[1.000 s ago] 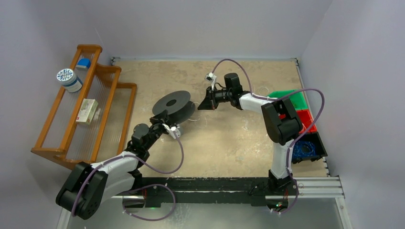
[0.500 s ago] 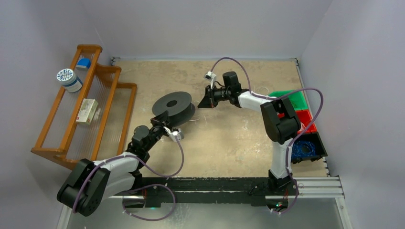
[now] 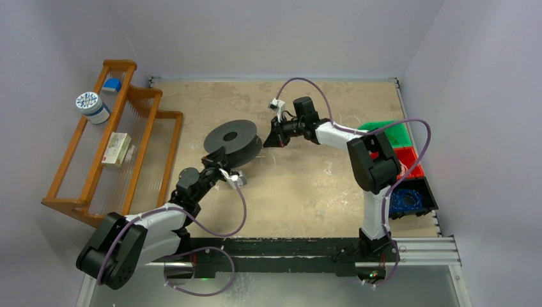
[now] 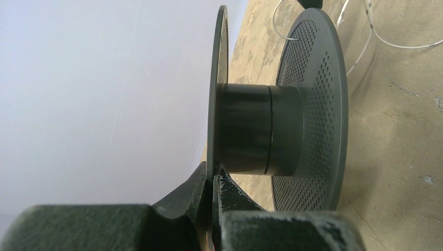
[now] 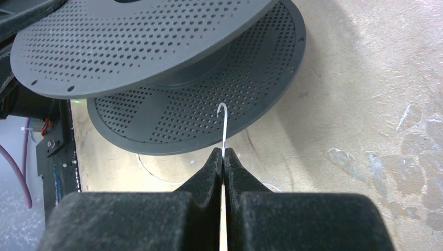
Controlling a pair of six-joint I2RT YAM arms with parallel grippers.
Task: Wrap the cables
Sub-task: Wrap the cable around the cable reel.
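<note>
Left pincer (image 4: 213, 183) clamped on spool (image 4: 258, 130) rim, right pincer (image 5: 223, 155) pinching cable (image 5: 224, 123) tip, rack (image 3: 167, 115) and bins (image 3: 390, 131) flanking

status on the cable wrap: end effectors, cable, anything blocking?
Left end effector shut on spool upper flange rim. Right end effector shut on cable tip, aimed between the flanges. Hub bare. Nothing blocking the gap.

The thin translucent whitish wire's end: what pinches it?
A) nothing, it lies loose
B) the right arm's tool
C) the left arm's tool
B: the right wrist view shows the thin translucent whitish wire poking out of the shut right tool, just in front of the dark grey perforated plastic spool.
</note>
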